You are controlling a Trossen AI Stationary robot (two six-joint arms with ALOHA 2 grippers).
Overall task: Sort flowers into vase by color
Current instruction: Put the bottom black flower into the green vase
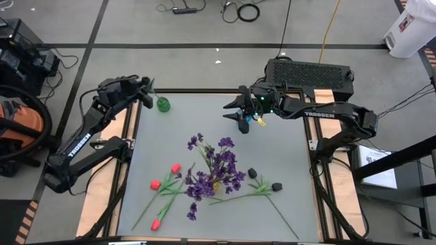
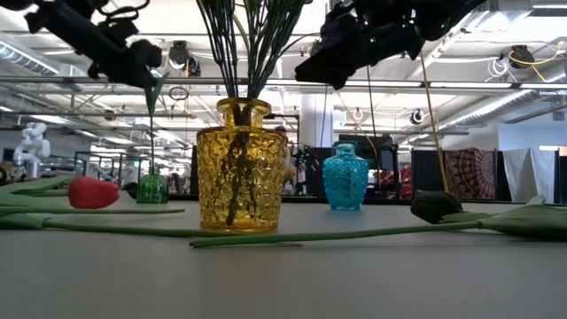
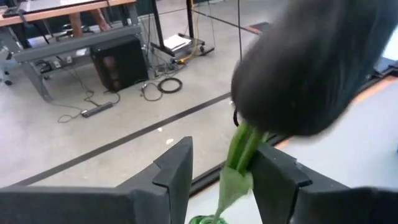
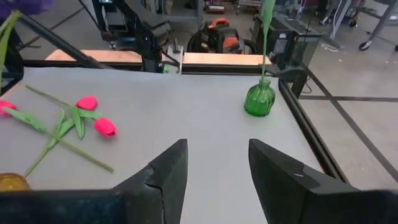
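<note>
One black-headed flower (image 3: 311, 62) is stood in the green vase (image 1: 163, 104), apparently just let go by the parted left gripper (image 1: 147, 90). Red tulips (image 1: 165, 182), purple sprays (image 1: 214, 170) and other black blooms (image 1: 266, 181) are left lying on the table (image 1: 272, 143). The right gripper (image 1: 240, 112) is held apart and empty.

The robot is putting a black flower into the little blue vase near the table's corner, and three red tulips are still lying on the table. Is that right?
Not quite. The little vase under the left end effector is green, not blue; the right wrist view shows it clearly. The stem stands in it, the black flower is at the top, and three red tulips still lie on the table.
</note>
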